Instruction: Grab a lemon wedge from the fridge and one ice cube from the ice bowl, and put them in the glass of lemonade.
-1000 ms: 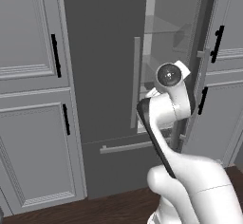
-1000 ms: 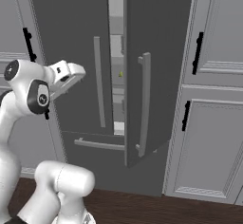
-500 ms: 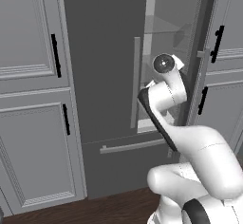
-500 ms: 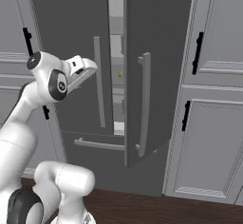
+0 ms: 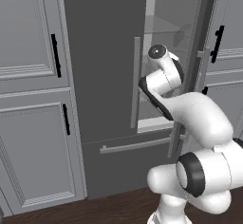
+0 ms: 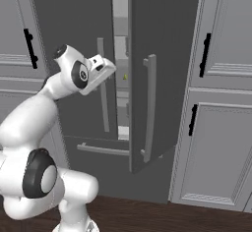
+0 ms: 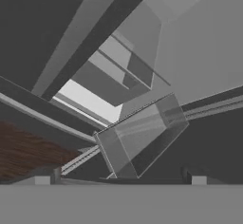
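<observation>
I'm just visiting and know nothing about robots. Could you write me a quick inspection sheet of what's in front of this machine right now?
Surface: dark wood floor under the robot; no worktop seen.
Job's things: the fridge stands with its right-hand door ajar, a lit gap between the doors with pale shelves inside. A tiny yellow-green speck shows in the gap, possibly the lemon wedge; too small to tell.
Clutter: nothing seen.
Grippers: the gripper is open and empty, raised in front of the gap and aimed into the fridge.
Cables: nothing seen.
Surroundings: light grey panelled cabinets with short black handles on both sides of the fridge.
</observation>
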Available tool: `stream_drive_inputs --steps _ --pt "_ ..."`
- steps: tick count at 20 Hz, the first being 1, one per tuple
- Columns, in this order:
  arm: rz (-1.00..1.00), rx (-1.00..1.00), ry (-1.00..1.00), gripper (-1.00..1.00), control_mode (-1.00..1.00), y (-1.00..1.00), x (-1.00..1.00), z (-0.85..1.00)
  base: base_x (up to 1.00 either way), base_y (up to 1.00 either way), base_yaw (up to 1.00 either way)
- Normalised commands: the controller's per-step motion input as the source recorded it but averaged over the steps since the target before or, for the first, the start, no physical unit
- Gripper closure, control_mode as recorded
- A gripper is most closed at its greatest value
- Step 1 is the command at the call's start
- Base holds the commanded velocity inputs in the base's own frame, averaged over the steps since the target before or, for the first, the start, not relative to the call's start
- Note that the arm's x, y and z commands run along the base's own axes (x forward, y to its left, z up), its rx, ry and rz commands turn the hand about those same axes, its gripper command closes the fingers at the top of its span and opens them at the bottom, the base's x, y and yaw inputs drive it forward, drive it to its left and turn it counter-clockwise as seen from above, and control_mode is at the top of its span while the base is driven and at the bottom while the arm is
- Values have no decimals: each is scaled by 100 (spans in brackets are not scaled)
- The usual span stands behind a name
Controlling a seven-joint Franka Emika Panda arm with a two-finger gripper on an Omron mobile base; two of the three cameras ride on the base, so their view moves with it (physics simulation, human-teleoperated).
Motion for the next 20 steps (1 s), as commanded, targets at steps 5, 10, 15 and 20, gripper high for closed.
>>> stream_drive_inputs --steps 5,10,15,20 --pt "0 -1 10 -100 -100 -43 52 -22 0 0 0" --pt "0 -8 3 -100 -100 -13 78 -49 0 0 0" --pt "0 -5 10 -100 -100 -37 57 -21 0 0 0" --pt "-4 0 15 -100 -100 -90 16 0 0 0 0"
